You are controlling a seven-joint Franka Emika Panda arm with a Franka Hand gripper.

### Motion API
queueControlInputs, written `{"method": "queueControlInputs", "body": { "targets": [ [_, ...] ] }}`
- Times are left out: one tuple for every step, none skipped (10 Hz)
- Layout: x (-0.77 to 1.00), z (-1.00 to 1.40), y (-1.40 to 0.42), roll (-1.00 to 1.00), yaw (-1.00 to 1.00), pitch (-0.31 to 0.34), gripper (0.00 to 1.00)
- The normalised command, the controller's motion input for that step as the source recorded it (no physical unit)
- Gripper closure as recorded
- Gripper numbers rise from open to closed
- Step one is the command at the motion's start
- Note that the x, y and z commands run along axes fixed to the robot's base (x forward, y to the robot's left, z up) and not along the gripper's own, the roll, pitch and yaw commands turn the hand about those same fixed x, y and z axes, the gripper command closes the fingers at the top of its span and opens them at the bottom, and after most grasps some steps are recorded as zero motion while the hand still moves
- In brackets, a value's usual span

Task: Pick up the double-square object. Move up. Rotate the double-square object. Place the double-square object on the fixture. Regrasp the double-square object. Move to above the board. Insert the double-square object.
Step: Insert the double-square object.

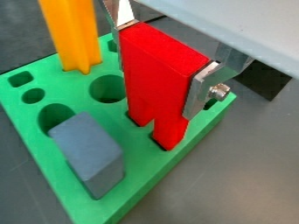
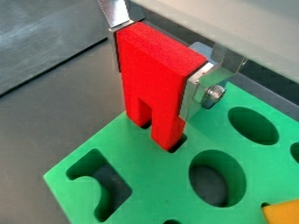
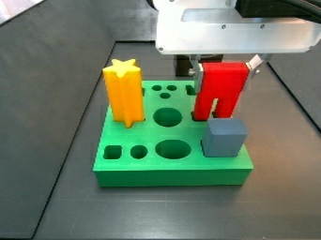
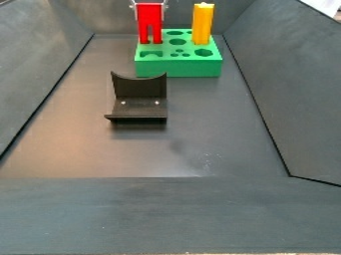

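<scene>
The red double-square object (image 1: pixel 158 74) stands upright with its lower end in a hole of the green board (image 1: pixel 176 188). It also shows in the second wrist view (image 2: pixel 155 79) and in both side views (image 3: pixel 221 89) (image 4: pixel 150 22). My gripper (image 1: pixel 162 59) is shut on its upper part, a silver finger (image 1: pixel 205 87) on each side. The gripper also shows over the board in a side view (image 3: pixel 223 67). The dark fixture (image 4: pixel 136 100) stands alone on the floor behind the board (image 4: pixel 180 68).
A yellow star prism (image 3: pixel 123 91) stands in the board's left side, also seen in a wrist view (image 1: pixel 73 35). A grey-blue cube (image 3: pixel 226 137) sits in the board's near right corner. Open round and square holes (image 3: pixel 167 117) lie between them. Sloped dark walls (image 4: pixel 54 90) border the floor.
</scene>
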Motion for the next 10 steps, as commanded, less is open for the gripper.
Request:
{"method": "queueControlInputs", "body": {
  "targets": [
    [-0.17, -0.25, -0.31, 0.07, 0.0, -0.063, 1.0],
    [-0.11, -0.32, -0.21, 0.05, -0.05, -0.05, 1.0],
    [0.0, -0.45, -0.06, 0.13, 0.0, -0.019, 1.0],
    [0.03, -0.7, 0.0, 0.13, 0.0, 0.0, 1.0],
    [0.19, -0.88, 0.09, 0.04, 0.0, 0.0, 1.0],
    [0.19, -0.98, 0.17, 0.0, 0.0, 0.0, 1.0],
    [0.19, -0.64, 0.14, 0.0, 0.03, 0.01, 1.0],
    [0.0, 0.0, -0.02, 0.02, 0.0, 0.021, 1.0],
    [-0.01, 0.0, 0.01, 0.02, 0.0, 0.0, 1.0],
    [0.0, 0.0, 0.0, 0.0, 0.0, 0.0, 1.0]
  ]
}}
